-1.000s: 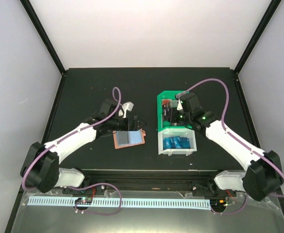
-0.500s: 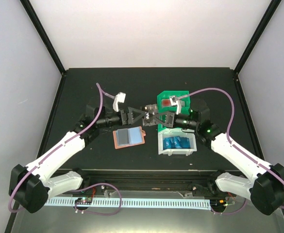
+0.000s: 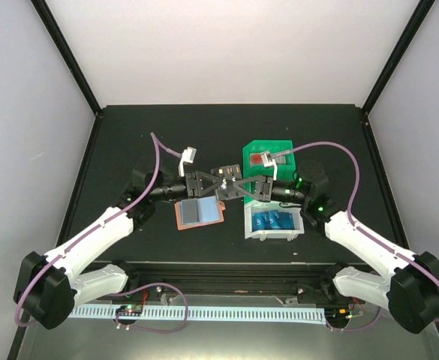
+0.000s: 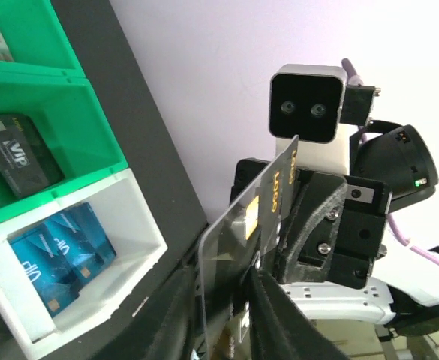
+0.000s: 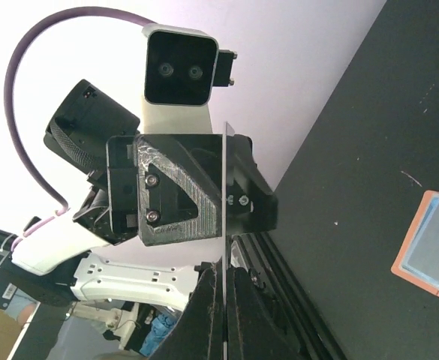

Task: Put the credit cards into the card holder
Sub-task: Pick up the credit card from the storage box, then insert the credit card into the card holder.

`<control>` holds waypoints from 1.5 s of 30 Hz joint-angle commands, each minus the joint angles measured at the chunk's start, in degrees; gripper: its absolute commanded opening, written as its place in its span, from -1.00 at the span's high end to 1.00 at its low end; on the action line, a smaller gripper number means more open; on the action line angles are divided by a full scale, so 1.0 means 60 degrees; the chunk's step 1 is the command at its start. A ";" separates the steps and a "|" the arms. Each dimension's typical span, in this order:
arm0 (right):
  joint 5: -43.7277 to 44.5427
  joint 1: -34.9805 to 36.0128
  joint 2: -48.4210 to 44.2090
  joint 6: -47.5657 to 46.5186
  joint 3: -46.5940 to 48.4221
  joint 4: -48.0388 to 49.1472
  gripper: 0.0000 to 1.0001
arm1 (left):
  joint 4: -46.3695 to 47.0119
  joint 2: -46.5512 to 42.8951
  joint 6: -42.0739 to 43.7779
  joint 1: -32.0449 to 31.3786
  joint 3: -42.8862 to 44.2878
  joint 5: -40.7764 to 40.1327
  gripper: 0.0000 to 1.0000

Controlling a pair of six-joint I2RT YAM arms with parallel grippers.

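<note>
Nearest the arm bases, the wallet [image 3: 200,212] is laid open on the black table [image 3: 129,135], with its grey pockets turned up. Just to the right of the wallet a white bin [image 3: 274,235] is set, and several blue cards [image 3: 275,220] are kept inside it.

Just behind the wallet's far right corner, raised above the table, a dark card [image 3: 227,178] is carried between the two grippers, which are pointed at each other. The card is pinched between the fingers of the right gripper [image 3: 239,187], which are fully closed on it. The fingers of the left gripper [image 3: 214,185] are placed close on either side of the same card. They do not press on it yet.

Farther back and to the right of the wallet, a green bin [image 3: 279,145] is set against the white bin's far wall. A black card [image 4: 20,154] and what seems a reddish card [image 3: 260,159] are kept in its compartments.
</note>
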 commanded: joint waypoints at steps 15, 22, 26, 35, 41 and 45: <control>0.2574 0.0053 -0.1623 -0.0187 -0.0405 -0.0793 0.97 | -0.0118 -0.0589 0.0535 0.0392 -0.0004 0.0017 0.97; 0.4098 0.0054 -0.1730 -0.1703 0.0247 -0.3554 0.98 | -0.4028 -0.1752 0.2879 0.0831 0.0318 -0.2373 0.97; 0.4029 0.0120 -0.0464 -0.2075 0.0721 -0.4423 0.98 | -0.6442 -0.2191 0.3383 0.0872 0.0081 -0.5819 0.97; 0.3893 0.1791 0.3288 -0.1587 0.1616 -0.2506 0.98 | -0.7692 -0.1437 0.3348 0.1184 -0.0390 -0.7334 0.97; 0.4301 0.2508 0.5331 -0.0520 0.1875 -0.0478 0.98 | -0.7910 -0.1093 0.3554 0.1437 -0.0460 -0.7154 0.97; 0.4205 0.2610 0.6310 -0.0183 0.2053 0.0131 0.98 | -0.7894 -0.1029 0.3633 0.1557 -0.0591 -0.7090 0.97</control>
